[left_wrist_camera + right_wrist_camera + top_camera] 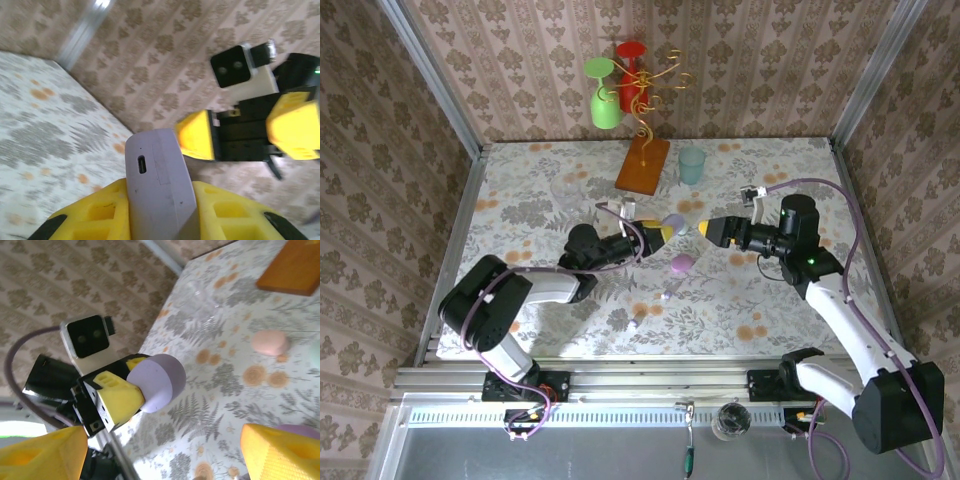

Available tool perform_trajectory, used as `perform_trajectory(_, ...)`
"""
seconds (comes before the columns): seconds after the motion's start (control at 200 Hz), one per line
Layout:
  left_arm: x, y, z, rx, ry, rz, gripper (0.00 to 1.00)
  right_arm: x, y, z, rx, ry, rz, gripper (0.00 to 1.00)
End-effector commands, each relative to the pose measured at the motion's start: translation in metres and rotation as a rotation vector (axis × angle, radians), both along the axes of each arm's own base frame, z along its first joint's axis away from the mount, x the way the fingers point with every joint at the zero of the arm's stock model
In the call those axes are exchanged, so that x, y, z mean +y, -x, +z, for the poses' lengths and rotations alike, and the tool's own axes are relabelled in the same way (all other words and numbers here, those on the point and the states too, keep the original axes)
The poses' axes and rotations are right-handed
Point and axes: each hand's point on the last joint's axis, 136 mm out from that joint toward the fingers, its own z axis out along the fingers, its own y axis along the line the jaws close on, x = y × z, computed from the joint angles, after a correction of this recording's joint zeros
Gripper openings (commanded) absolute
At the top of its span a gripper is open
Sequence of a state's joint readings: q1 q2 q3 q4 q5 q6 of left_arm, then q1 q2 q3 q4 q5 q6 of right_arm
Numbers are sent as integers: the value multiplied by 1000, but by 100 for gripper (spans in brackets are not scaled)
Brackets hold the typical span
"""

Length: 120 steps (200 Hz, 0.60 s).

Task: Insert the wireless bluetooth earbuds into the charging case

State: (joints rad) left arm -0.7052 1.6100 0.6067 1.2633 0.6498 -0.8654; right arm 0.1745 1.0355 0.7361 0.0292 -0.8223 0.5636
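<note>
Above the middle of the surface, we should pass the lilac charging case (159,190) from the pinching left claw (658,233) to the spread right claw (243,132), just beside it; the earbuds are too small for us to place.

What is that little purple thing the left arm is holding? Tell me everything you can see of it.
It is a lavender case, pebble-shaped, smooth, plastic by its look, and apparently closed. One narrow end bears a small dark port. The left gripper clamps it between yellow fingers, held off the floral table, its rounded end facing the open right gripper, which does not touch it.
</note>
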Motion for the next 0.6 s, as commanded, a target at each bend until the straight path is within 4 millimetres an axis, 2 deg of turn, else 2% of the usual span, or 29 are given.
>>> perform_trajectory(0.0,2,40,20,97,40,-211,17,17,12,23,-72,-71,171,79)
perform_trajectory(0.13,0,48,35,161,61,-285,10,33,12,22,-52,-105,239,77)
perform_trajectory(0.28,-6,49,44,234,69,-337,9,46,13,24,-43,-148,289,72)
perform_trajectory(0.435,-10,51,45,252,68,-360,8,51,14,27,-22,-176,307,62)
perform_trajectory(0.595,-12,52,45,254,66,-368,7,52,16,28,-14,-182,314,41)
